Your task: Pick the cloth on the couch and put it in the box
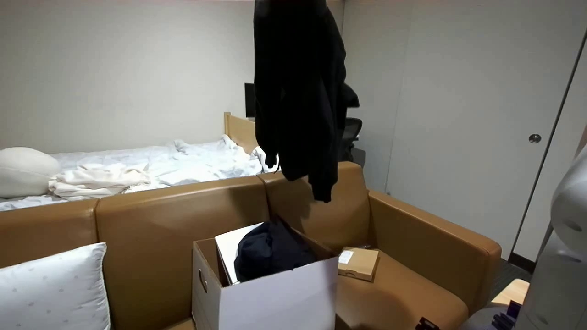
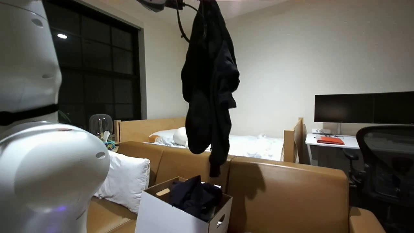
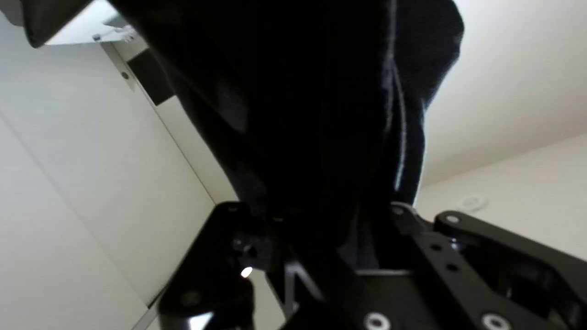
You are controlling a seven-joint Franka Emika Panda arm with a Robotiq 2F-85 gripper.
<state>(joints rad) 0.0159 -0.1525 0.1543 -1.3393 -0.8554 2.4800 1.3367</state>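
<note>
A long black cloth, looking like a garment with sleeves, hangs in the air in both exterior views (image 1: 302,101) (image 2: 207,81). Its lower end is above the box and in front of the couch back (image 1: 183,206). In the wrist view my gripper (image 3: 325,220) is closed around a bunch of this cloth (image 3: 298,114); the dark fabric hides the fingertips. The white box (image 1: 279,298) stands open on the couch, also in an exterior view (image 2: 171,213). A dark navy cloth (image 1: 270,252) lies bunched inside, sticking up above the rim.
A flat cardboard carton (image 1: 364,263) lies on the couch seat near the armrest (image 1: 435,233). A white pillow (image 1: 55,288) leans at the other side. A bed (image 2: 255,147), a desk (image 2: 349,142) and an office chair (image 2: 388,161) stand behind. The robot's arm (image 2: 48,161) is beside the couch.
</note>
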